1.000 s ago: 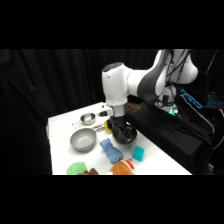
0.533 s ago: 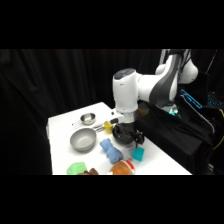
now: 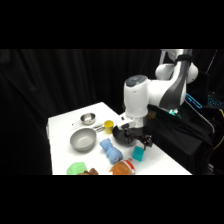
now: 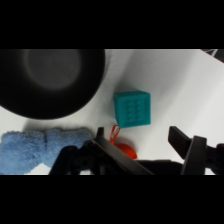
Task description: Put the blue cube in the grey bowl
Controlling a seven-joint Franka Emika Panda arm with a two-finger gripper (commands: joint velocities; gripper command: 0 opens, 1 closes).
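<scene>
The pincer (image 4: 145, 145) is spread wide and holds nothing, poised above the blue cube (image 4: 132, 109), a teal block resting on the white counter (image 4: 165, 75). Just beyond it sits the black bowl (image 4: 47, 80). Farther off, the grey bowl (image 3: 83, 139) appears empty.

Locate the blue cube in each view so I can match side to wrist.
Side view: the blue cube sits on the table near its right edge, just below the gripper, right of the pale-blue lumpy object.
Wrist view: the blue cube is right of centre, above the fingers, beside the black bowl's rim.
Shared landmark: the pale-blue lumpy object, at lower left in the wrist view.
</scene>
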